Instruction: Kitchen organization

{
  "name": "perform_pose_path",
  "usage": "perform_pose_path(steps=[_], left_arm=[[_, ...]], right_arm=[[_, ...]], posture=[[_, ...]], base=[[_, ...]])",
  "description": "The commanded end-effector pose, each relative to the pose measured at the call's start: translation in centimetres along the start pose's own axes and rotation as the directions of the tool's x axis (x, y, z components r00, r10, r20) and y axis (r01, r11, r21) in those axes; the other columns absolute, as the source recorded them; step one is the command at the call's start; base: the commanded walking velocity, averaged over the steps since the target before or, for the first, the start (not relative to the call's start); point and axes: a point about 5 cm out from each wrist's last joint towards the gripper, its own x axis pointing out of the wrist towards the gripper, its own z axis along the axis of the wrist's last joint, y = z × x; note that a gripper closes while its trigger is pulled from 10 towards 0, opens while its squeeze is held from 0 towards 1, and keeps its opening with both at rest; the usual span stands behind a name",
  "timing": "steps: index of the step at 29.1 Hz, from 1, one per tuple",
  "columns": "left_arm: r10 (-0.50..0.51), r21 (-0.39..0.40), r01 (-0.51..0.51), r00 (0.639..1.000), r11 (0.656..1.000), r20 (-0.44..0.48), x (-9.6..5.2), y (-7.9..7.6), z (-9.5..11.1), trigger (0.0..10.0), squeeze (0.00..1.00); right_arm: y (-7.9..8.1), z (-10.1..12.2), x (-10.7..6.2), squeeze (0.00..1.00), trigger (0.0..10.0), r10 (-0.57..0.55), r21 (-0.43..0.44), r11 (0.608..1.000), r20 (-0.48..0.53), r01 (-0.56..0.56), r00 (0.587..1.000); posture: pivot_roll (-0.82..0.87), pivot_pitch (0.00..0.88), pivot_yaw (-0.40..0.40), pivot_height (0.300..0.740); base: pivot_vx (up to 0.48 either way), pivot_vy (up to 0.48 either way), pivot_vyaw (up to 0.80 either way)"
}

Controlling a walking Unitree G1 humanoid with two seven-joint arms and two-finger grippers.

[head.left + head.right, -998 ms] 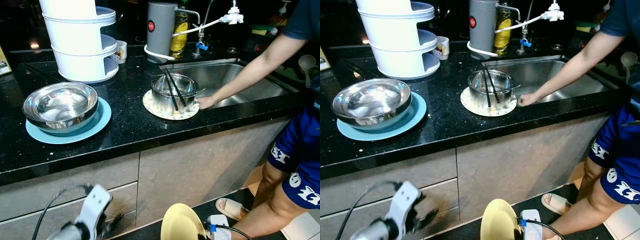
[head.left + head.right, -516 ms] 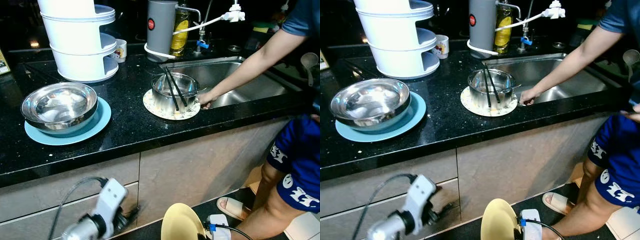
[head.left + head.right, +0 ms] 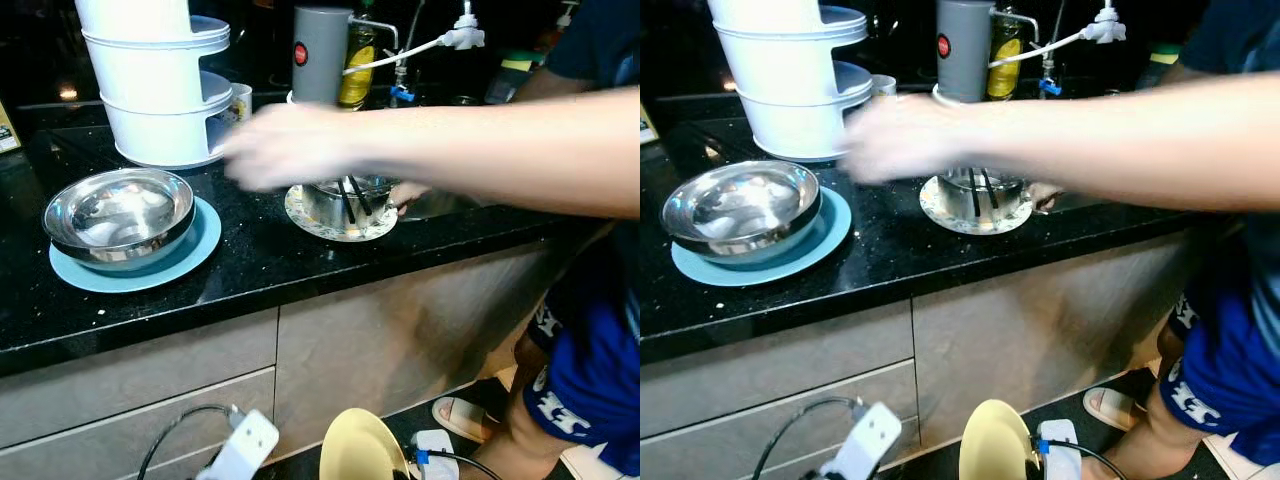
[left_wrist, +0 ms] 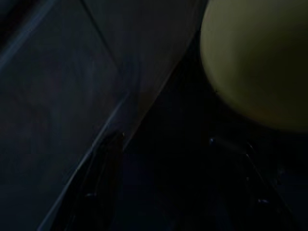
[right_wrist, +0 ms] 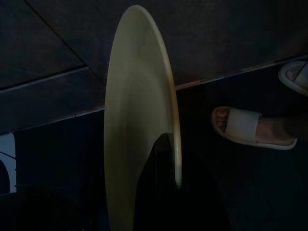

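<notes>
right pincer (image 5: 166,159): low before the cabinet, clenched on the rim of the yellow plate (image 5: 137,120), plate held on edge | left pincer (image 4: 173,187): low in shade, fingers spread, grasping nothing | black surface (image 3: 260,250): steel bowl (image 3: 120,212) on blue plate (image 3: 190,250) | person's hand (image 3: 285,148), blurred, above the surface

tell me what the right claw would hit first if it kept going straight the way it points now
Likely the dark floor near the grey cabinet front; depth is unclear. The right claw grips the pale yellow round plate, whose rim would arrive first.
</notes>
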Motion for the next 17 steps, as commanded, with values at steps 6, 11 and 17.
perform_pose_path(steps=[6,11,17], left_arm=[[0.074,-0.041,-0.08,0.989,0.996,-0.129,-0.4,-0.9,-3.2,10.0,0.0],[0.223,-0.145,-0.273,0.931,0.951,-0.289,-1.1,0.0,-5.4,10.0,0.0],[0.22,-0.122,-0.277,0.91,0.953,-0.352,-1.6,0.1,-7.0,10.0,0.0]], right_arm=[[0.2,-2.2,-0.7,0.0,10.0,0.002,-0.003,1.0,-0.098,-0.003,0.995],[0.2,-2.2,-0.8,0.0,10.0,-0.014,-0.015,1.0,-0.088,0.013,0.996],[0.2,-2.2,-0.8,0.0,10.0,-0.014,-0.017,1.0,-0.088,0.013,0.996]], posture=[[-0.05,0.095,-0.072,0.74],[-0.05,0.095,-0.07,0.74],[-0.06,0.09,-0.066,0.74]], base=[[0.0,0.0,0.0],[0.0,0.0,0.0],[0.0,0.0,0.0]])
